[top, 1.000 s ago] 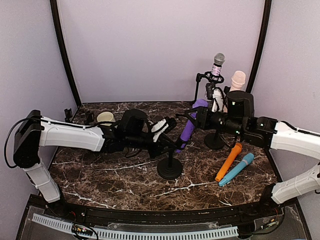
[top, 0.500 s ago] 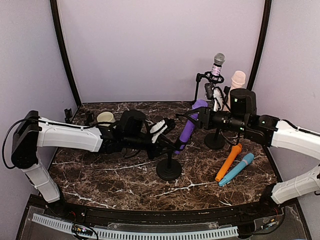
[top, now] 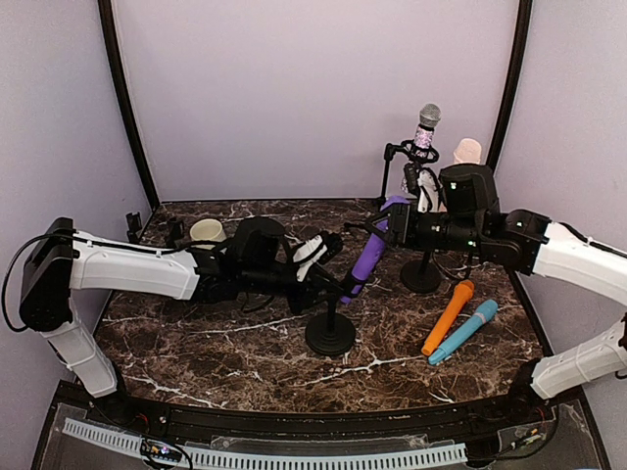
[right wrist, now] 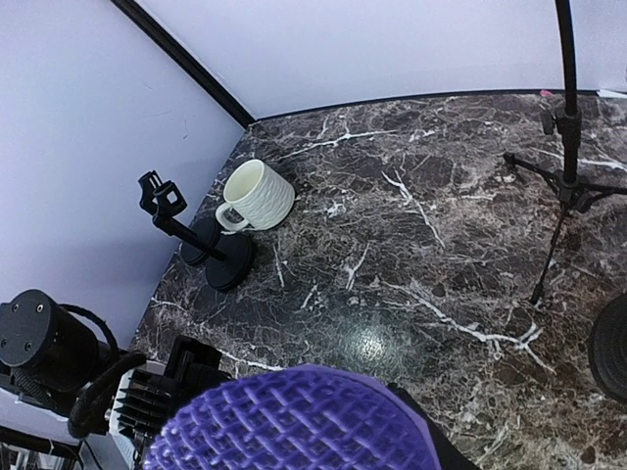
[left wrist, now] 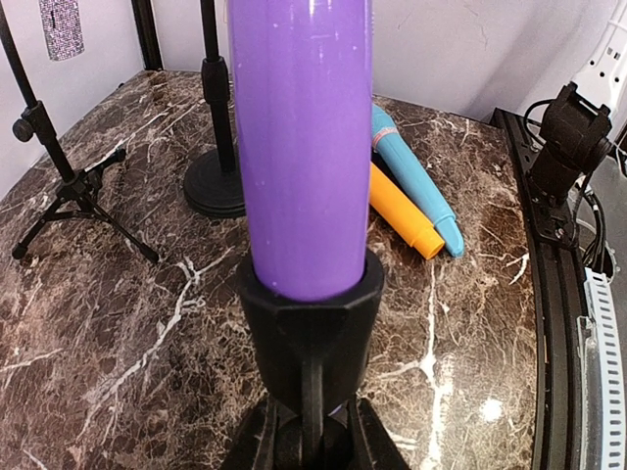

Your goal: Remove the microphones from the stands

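On the table (top: 196, 338), at centre, my left pincer (top: 329, 282) is clamped on the stand (top: 330, 333) stem to brace it. My right pincer (top: 383, 229) is clamped on the microphone (top: 368, 251) below its head. Draw along the microphone's long axis, which is tilted head up and back-right with the tail seated in the clip (left wrist: 312, 323).

You get bright, even light from overhead in all three views. The stand (top: 330, 331) throws only a faint, soft shadow on the desk (top: 216, 343). Expect glare: a white hot spot on the polished marble in both wrist views, and pale streaks down the glossy purple microphone (left wrist: 299, 147). In the right wrist view its mesh head (right wrist: 294, 421), close to the lens, reads slightly soft. Upright poles (left wrist: 217, 98) lean near the picture edges, which indicates wide-angle distortion.
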Controlling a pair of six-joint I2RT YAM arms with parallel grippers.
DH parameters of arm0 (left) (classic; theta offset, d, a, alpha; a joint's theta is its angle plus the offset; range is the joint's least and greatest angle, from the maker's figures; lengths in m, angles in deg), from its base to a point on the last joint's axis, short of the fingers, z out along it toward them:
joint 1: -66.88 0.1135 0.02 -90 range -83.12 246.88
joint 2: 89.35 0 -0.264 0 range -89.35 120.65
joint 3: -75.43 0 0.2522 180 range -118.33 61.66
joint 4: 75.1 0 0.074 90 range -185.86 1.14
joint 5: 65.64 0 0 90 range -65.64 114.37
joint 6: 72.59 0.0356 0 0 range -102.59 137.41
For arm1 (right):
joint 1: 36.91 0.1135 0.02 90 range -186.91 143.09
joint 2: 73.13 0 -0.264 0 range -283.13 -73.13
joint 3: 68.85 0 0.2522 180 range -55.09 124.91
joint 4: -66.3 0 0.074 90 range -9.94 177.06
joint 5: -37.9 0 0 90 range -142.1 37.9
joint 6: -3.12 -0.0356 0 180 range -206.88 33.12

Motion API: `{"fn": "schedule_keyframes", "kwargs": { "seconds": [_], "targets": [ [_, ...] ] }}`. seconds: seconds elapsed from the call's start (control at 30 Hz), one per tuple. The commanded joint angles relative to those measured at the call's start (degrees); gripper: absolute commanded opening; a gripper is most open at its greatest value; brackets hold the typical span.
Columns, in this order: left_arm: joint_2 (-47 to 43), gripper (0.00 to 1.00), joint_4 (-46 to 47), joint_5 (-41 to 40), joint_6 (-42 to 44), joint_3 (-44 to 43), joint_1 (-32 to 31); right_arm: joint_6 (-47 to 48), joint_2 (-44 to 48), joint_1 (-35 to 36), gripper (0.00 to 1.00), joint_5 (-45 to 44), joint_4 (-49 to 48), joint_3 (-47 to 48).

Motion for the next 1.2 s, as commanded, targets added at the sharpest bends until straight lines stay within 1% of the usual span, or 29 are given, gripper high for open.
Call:
{"fn": "schedule_keyframes", "kwargs": {
  "seconds": [0.0,0.17,0.27,0.53,0.7,0.83,0.97,1.17],
  "targets": [
    [-0.5,0.00,-7.5,-2.5,-0.2,1.4,-0.1,-6.9,0.1,-0.3,0.28,-6.5,1.6,5.7],
    [-0.7,0.00,-7.4,-2.7,-0.5,1.6,-0.2,-7.9,0.4,-0.1,0.28,-7.5,1.5,5.9],
    [-0.7,0.00,-7.4,-2.6,-0.4,1.7,-0.3,-6.0,0.8,-0.1,0.28,-6.2,0.1,5.5],
    [-0.7,0.00,-8.2,-2.9,1.2,1.3,-0.3,1.1,3.7,-0.1,0.28,0.5,-2.4,5.5],
    [-0.6,0.00,-7.7,-2.9,1.3,1.4,-0.3,5.2,5.9,-0.1,0.28,9.8,-6.6,3.5],
    [-0.6,0.00,-7.6,-3.1,1.4,1.4,-0.3,6.9,7.3,-0.2,0.27,12.7,-7.5,2.8],
    [-0.7,0.00,-7.4,-3.1,1.4,1.6,-0.3,7.1,8.0,-0.1,0.27,13.6,-8.1,2.5],
    [-0.8,0.00,-7.0,-3.3,1.4,2.2,-0.3,4.0,8.6,-0.2,0.27,10.4,-9.6,1.6]
  ]
}}
